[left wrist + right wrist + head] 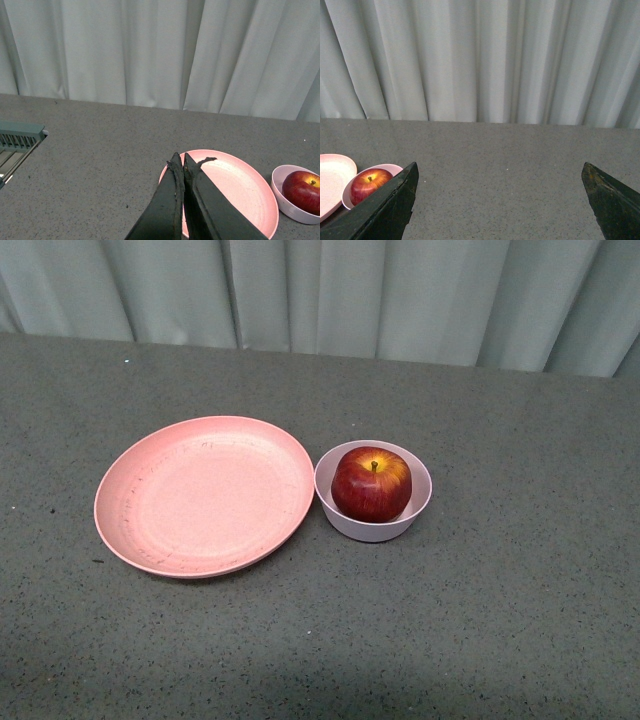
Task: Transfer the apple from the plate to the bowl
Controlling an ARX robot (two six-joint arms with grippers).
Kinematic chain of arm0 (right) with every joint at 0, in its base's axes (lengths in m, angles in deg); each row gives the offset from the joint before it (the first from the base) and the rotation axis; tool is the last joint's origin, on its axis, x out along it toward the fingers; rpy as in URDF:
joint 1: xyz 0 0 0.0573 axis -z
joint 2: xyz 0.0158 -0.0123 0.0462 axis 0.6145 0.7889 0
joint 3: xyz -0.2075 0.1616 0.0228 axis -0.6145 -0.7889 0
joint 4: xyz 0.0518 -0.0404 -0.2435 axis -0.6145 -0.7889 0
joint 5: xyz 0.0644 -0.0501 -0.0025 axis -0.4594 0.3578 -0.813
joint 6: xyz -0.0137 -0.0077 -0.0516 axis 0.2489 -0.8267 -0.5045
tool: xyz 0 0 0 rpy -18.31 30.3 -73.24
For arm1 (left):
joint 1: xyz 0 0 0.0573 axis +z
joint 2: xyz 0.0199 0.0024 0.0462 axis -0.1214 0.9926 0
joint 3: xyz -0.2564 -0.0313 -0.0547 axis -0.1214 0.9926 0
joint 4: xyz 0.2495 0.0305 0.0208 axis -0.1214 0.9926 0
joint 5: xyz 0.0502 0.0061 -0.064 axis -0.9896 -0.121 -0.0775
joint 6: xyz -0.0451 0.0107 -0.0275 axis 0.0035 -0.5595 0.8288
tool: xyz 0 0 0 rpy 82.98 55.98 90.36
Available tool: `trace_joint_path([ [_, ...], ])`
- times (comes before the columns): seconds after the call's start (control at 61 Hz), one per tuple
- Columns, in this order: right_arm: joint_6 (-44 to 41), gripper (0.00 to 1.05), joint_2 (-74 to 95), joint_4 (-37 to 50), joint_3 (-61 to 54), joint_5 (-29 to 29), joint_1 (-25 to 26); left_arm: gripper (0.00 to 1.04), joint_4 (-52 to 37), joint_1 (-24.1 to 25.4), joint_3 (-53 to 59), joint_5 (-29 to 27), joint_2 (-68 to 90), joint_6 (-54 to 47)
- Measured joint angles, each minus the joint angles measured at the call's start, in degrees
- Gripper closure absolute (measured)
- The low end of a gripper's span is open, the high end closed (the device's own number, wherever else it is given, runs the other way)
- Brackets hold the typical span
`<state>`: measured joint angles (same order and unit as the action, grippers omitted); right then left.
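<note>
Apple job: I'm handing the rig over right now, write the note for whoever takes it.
Left gripper: shut, empty, raised, short of the plate.
Right gripper: open wide, empty, away from the dishes.
Apple: sits in the bowl, stem up.
Plate: empty, just left of the bowl in the front view.
Done: the apple is off the plate and in the bowl.
Left: nothing seems left to move.

Even, soft light (sharp throughout), a faint shadow along the front view's lower edge.
</note>
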<state>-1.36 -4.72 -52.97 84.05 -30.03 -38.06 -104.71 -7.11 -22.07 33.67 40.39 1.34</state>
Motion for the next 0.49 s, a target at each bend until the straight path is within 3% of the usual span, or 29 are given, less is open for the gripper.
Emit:
trace_joint_path([
  [0.492, 0.0, 0.09, 0.0, 0.0, 0.0, 0.0, 0.0, 1.01, 12.0, 0.0, 0.0, 0.0, -12.5, 0.0],
])
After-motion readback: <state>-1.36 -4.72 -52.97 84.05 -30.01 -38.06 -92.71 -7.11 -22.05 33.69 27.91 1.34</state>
